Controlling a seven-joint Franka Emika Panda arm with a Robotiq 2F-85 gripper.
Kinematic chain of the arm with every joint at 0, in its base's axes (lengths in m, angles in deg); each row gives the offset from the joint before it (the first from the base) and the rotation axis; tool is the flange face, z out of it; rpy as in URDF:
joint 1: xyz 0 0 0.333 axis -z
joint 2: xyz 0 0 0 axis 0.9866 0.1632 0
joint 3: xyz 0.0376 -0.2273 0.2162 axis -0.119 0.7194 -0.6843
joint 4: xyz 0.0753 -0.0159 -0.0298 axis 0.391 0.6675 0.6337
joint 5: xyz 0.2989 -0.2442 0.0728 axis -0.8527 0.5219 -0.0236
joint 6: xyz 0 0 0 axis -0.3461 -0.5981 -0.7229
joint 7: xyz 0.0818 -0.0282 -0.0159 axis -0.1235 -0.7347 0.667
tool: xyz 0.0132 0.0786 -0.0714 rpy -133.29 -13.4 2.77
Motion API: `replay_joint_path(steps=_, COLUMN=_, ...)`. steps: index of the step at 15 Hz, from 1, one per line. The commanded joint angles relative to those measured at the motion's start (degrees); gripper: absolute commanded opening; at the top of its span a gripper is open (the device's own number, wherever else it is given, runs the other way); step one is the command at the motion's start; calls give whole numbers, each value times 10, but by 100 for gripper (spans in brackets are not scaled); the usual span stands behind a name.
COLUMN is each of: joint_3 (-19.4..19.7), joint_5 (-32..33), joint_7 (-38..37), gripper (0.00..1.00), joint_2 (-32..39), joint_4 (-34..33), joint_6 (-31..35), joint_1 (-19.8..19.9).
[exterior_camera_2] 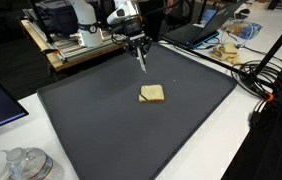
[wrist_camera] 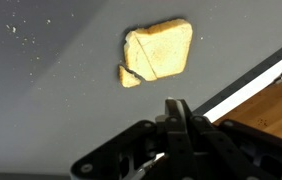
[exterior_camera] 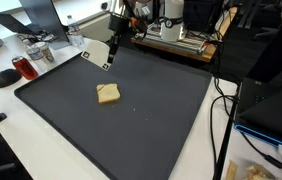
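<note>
A tan piece of bread [exterior_camera: 108, 93] lies near the middle of a dark grey mat [exterior_camera: 161, 130]; it also shows in an exterior view [exterior_camera_2: 152, 94] and at the top of the wrist view [wrist_camera: 159, 51], with a small broken bit at its lower left. My gripper [exterior_camera_2: 141, 66] hangs above the mat's far part, behind the bread and apart from it. Its fingers are pressed together with a thin pale thing between them. It also shows in an exterior view [exterior_camera: 111, 57].
A wooden board with equipment [exterior_camera_2: 81, 45] stands behind the mat. A red can [exterior_camera: 21, 68] and a plastic bottle [exterior_camera: 39, 55] sit off one side of the mat. Cables [exterior_camera_2: 271, 70] and pieces of bread [exterior_camera_2: 229, 45] lie on the white table.
</note>
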Motion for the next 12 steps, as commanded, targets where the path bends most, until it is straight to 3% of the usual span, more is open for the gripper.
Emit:
replay_joint_path(steps=1, joint_3=-53, joint_5=19, joint_7=22, gripper=1, joint_2=-10, joint_4=19, joint_6=44, joint_1=20)
replay_joint_path(steps=6, joint_3=-143, joint_5=-29, joint_7=156, gripper=1, joint_2=-7, joint_4=7, joint_6=88, joint_1=84)
replay_joint_path(steps=12, joint_3=-251, joint_5=-125, joint_7=367, gripper=1, joint_2=8, joint_4=-55, joint_6=145, joint_1=201)
